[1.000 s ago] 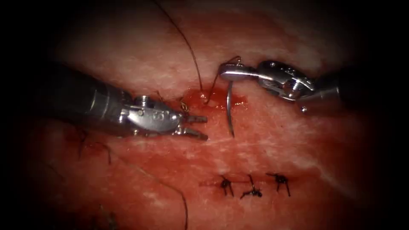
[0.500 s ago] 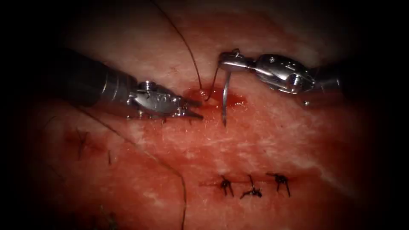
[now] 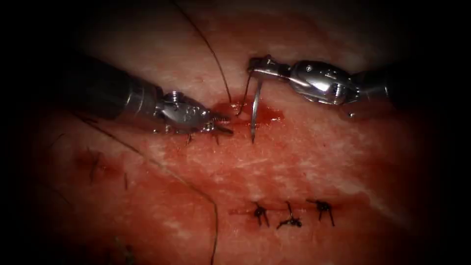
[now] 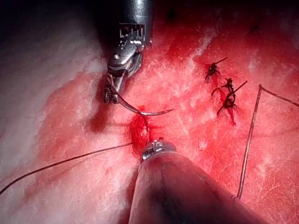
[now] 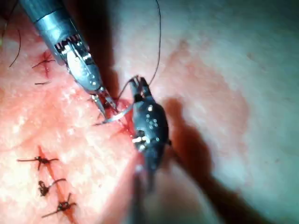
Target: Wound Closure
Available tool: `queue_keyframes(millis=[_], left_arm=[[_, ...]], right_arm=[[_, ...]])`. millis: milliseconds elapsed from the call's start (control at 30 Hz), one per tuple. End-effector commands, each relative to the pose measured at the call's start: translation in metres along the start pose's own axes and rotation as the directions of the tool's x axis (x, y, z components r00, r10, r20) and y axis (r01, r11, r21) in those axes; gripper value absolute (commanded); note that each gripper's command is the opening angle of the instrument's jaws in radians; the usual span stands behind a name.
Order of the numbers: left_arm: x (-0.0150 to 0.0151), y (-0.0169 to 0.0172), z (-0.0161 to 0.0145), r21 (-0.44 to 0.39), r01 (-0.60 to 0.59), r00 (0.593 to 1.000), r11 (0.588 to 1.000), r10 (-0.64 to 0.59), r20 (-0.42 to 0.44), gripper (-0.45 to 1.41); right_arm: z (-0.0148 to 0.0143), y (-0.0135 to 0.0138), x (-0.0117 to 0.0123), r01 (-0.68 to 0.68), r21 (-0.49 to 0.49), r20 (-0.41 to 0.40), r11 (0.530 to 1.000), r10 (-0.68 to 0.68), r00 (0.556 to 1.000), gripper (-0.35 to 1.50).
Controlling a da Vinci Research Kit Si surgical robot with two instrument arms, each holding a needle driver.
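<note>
Endoscope view: right claw (image 3: 255, 66) clenched on needle (image 3: 254, 115) near its thread end, long axis hanging point-down over the red-wet cut (image 3: 245, 114), free of tissue (image 3: 304, 162); left claw (image 3: 222, 124), parted and empty, just left of point.

Open tissue (image 3: 314, 162) lies clear between the hanging needle (image 3: 254, 118) and three knotted stitches (image 3: 290, 214) below. Thread (image 3: 216, 59) crosses above; the left tool (image 3: 222, 123) crowds the needle's left.
</note>
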Motion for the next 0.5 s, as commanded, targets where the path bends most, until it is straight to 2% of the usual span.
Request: queue_keyframes(millis=[33, 233, 400, 500], left_arm=[[-0.0002, 0.0004, 0.0009, -0.004, -0.002, 1.000, 1.000, 0.002, -0.001, -0.15], [0.0000, 0.0002, 0.0012, -0.028, 0.016, 1.000, 0.999, -0.016, -0.002, -0.43], [0.0000, 0.0015, 0.0009, -0.104, 0.029, 1.000, 0.994, -0.030, -0.002, -0.45], [0.0006, 0.0015, 0.0015, -0.110, 0.041, 0.999, 0.993, -0.041, -0.002, -0.45]], right_arm=[[0.0005, -0.0005, -0.0007, -0.002, 0.001, 0.000, 1.000, 0.002, 1.000, -0.35], [0.0005, -0.0004, -0.0007, -0.002, -0.003, 0.001, 1.000, 0.002, 1.000, -0.35], [0.0005, -0.0003, -0.0009, 0.000, -0.006, 0.001, 1.000, 0.000, 1.000, -0.35], [0.0005, -0.0003, -0.0009, 0.000, -0.009, 0.001, 1.000, 0.000, 1.000, -0.35]])
